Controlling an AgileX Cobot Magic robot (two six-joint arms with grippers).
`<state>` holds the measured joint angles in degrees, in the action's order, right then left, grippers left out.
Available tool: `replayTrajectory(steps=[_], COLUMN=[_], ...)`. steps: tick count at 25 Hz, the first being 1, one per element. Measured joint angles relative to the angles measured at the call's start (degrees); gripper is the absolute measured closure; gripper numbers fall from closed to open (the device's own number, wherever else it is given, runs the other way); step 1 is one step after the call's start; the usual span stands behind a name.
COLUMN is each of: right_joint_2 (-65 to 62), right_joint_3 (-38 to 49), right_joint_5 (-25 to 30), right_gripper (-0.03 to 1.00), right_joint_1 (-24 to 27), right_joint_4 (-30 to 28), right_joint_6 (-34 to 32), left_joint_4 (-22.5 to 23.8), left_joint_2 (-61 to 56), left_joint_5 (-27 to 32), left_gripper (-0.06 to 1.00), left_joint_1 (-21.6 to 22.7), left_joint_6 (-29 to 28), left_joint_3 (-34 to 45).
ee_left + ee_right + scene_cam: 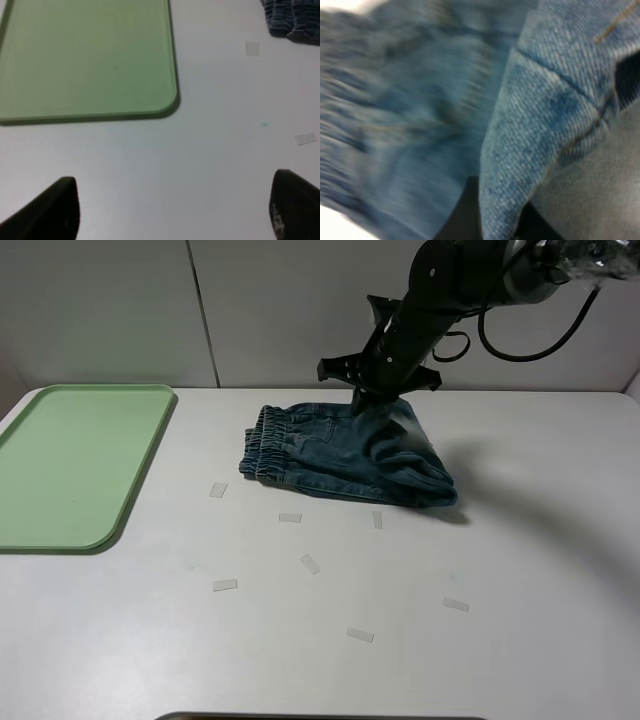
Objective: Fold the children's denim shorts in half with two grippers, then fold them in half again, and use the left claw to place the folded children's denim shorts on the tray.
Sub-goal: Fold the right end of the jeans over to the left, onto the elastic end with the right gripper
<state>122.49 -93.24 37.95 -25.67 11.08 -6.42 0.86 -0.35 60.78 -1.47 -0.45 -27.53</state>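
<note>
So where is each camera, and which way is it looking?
High camera: up above, facing down over the table; sees tray, shorts and the right claw on them.
Left wrist: on the left arm, facing down at the table; shows the open left claw and a tray corner.
Right wrist: on the right arm, pressed up against blurry shorts; hardly any claw shows.
Shared: all three see the shorts; the high and left wrist views also see the tray.

I read denim shorts (345, 455) as mid blue, faded wash, whitish streaks on top, darker navy along lower fold. Right wrist view: twill weave, tan stitching (612, 22). Tray (70, 465) plain pale green. Worktop (500, 570) white, flecked with pale translucent tape bits (310, 563). Left gripper (172, 215) jaws black; right gripper (378, 390) black too.
</note>
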Motion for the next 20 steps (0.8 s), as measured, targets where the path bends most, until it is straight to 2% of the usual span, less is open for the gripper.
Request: replayTrajectory(steps=[6,15,17,20], right_joint_2=[0.0,0.0,0.0,0.0], right_joint_3=[0.0,0.0,0.0,0.0], right_joint_5=[-6.75,-12.26,-12.91,-13.39], right_gripper=[0.98,0.97,0.92,0.68], right_joint_1=[-2.99,-6.49,-6.95,-7.92], right_joint_4=[4.83,9.06,9.74,10.76], right_joint_6=[0.0,0.6,3.28,8.5], left_joint_4=[0.0,0.0,0.0,0.0], left_joint_2=[0.0,0.0,0.0,0.0], left_joint_5=[0.0,0.0,0.0,0.0], left_gripper=[0.18,0.18,0.18,0.18], left_joint_1=[0.0,0.0,0.0,0.0], left_joint_6=[0.0,0.0,0.0,0.0], left_joint_3=[0.0,0.0,0.0,0.0])
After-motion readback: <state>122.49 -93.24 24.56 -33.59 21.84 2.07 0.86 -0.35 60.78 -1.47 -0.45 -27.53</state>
